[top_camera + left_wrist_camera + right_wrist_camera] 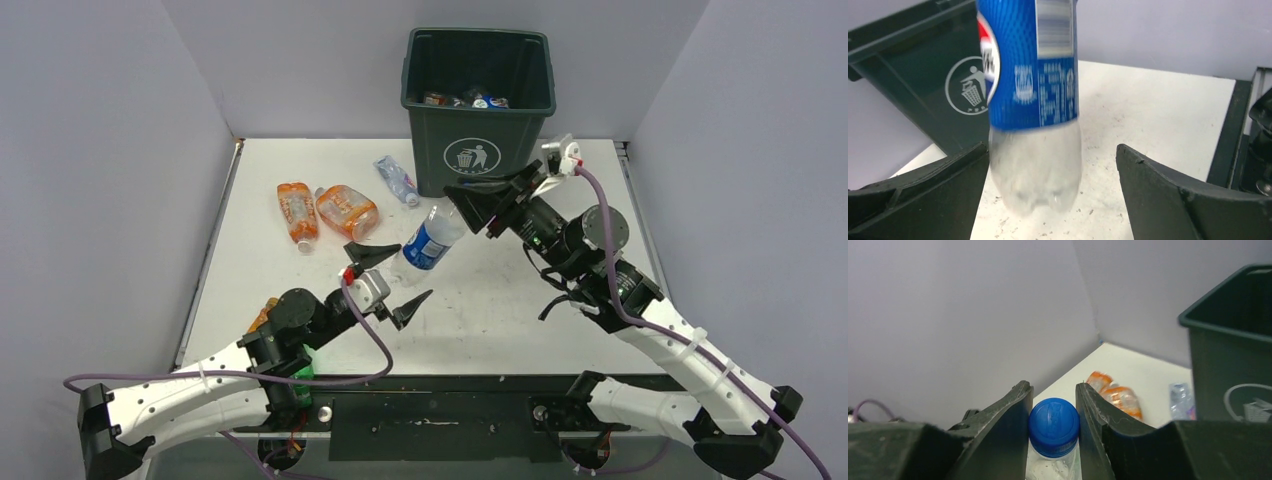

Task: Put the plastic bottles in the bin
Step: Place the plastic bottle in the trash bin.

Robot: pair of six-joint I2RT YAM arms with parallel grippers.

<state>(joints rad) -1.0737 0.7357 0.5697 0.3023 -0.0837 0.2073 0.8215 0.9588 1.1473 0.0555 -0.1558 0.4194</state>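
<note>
Overhead, the right gripper (pixel 468 208) was closed narrowly on the blue cap (pixel 1054 425) of a clear bottle with a blue label (pixel 428 240), one finger on each side of the cap. That bottle slanted down from the right gripper toward the left gripper (pixel 412 270), which stood wide open with the bottle's base between its fingers. The base sat close against one finger, though whether it touched could not be told, and it was well apart from the other.

The dark green bin (pixel 480 150) stood just beyond the right gripper, with several bottles (pixel 470 100) already inside. Beyond the left gripper and off to its left, two orange bottles (pixel 297 212) lay side by side on the worktop (pixel 500 300). A crushed clear bottle (pixel 397 180) lay beside the bin's front corner.
</note>
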